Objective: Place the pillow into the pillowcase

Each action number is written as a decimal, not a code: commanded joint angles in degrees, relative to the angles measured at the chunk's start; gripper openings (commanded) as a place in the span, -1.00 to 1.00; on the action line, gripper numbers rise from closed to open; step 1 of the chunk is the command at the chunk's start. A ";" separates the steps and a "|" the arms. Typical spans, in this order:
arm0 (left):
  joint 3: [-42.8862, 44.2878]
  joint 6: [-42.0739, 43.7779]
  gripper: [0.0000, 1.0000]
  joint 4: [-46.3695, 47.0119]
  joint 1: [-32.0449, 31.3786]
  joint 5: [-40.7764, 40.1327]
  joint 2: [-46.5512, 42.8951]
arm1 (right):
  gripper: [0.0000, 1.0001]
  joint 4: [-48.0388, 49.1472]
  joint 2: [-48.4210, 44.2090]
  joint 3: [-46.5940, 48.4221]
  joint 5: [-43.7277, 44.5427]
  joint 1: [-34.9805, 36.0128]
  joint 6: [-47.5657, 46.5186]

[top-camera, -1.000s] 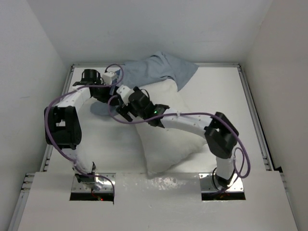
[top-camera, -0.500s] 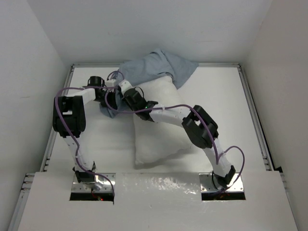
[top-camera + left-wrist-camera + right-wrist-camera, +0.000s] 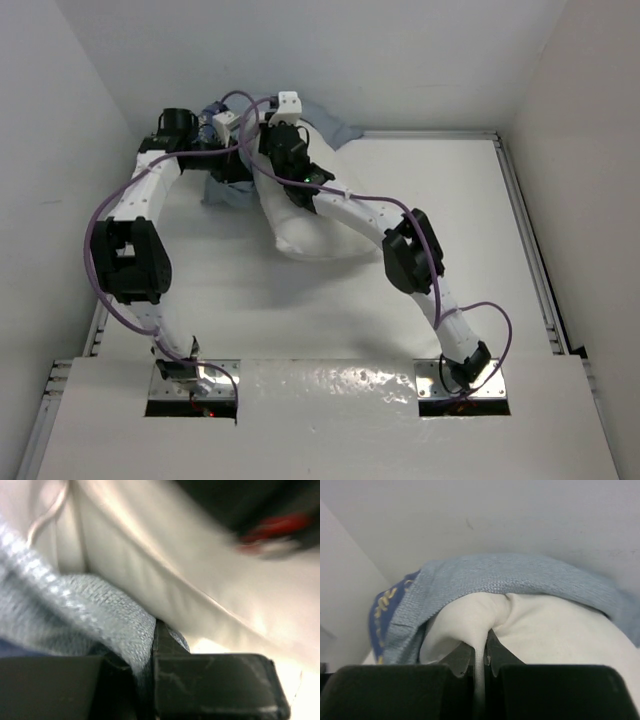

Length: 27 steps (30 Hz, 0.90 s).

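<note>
Pillow, plump crinkly white, lies far left on the table, its end under the woven grey-blue pillowcase. We see our right gripper pinching a pillow fold, our left gripper clamped on pillowcase cloth.

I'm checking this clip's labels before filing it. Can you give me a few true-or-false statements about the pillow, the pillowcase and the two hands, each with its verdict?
1. The right hand is shut on a fold of the white pillow. True.
2. The left hand is open and holds nothing. False: it is shut on grey-blue fabric of the pillowcase.
3. The pillow is wholly inside the pillowcase. False: in the top view most of it lies bare on the table, and only its far end is under the blue cloth.
4. Both hands are near the table's far left corner. True.
</note>
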 commanded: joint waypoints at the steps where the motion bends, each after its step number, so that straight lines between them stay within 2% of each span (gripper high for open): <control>1: 10.21 12.58 -1.00 -20.56 -3.33 11.00 -0.85 | -1.00 11.81 -2.68 0.26 4.41 0.14 3.86; 4: 17.09 24.78 -1.00 -31.21 -5.36 12.91 -0.58 | -1.00 10.23 -2.16 -1.69 4.33 0.14 6.50; 6: 19.91 27.71 -1.00 -36.06 -5.36 15.56 -0.58 | -1.00 8.38 -1.46 -0.64 1.26 0.14 8.34; 8: 20.63 29.30 -1.00 -36.88 -5.45 18.81 -0.76 | -1.00 6.80 -0.93 -0.11 -1.29 0.23 9.75; 12: 14.60 25.99 -1.00 -31.19 -5.36 19.61 -1.55 | -1.00 5.73 -2.32 -5.00 -6.12 0.84 13.53; 15: 13.43 27.02 -1.00 -32.74 -5.36 20.49 -1.64 | -1.00 6.87 -4.35 -9.24 -8.32 1.11 15.56; 18: 15.35 26.59 -1.00 -31.97 -5.19 19.53 -2.78 | -1.00 7.40 -6.10 -12.31 -12.52 1.11 15.12; 22: 19.57 21.16 -1.00 -29.15 -5.01 15.75 -4.01 | -1.00 8.98 -9.80 -15.39 -20.25 0.84 13.36; 27: 24.40 18.07 -1.00 -26.61 -4.57 13.64 -6.12 | -1.00 9.94 -13.40 -13.73 -28.71 1.98 14.23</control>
